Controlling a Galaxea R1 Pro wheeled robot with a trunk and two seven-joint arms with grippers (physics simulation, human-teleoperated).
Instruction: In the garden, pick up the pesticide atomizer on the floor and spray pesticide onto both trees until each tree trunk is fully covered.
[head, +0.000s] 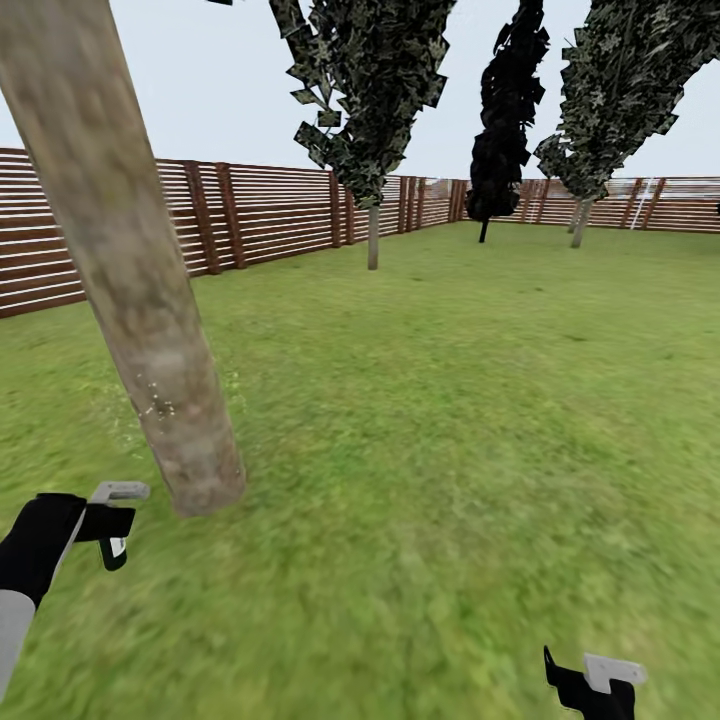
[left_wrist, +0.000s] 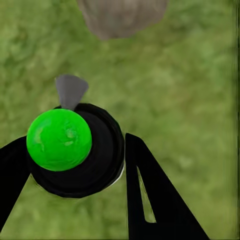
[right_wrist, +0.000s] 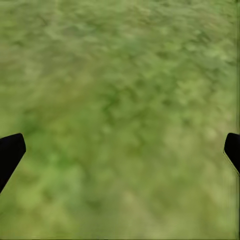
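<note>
Fingers of the left end effector (left_wrist: 75, 165) sit clamped around the pesticide atomizer (left_wrist: 75, 150), green cap up and grey nozzle (left_wrist: 70, 90) aimed toward the tree trunk (head: 130, 300) just ahead, which makes sense for spraying. Fine pale specks on the bark suggest some coverage low down. Right end effector (right_wrist: 120, 150) hangs spread apart and empty over the grass (head: 450, 400). More trees (head: 375, 100) stand back by the fence (head: 260, 210).

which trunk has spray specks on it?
The thick near trunk by the left gripper: pale specks low down. The far trees' trunks by the fence show none.
</note>
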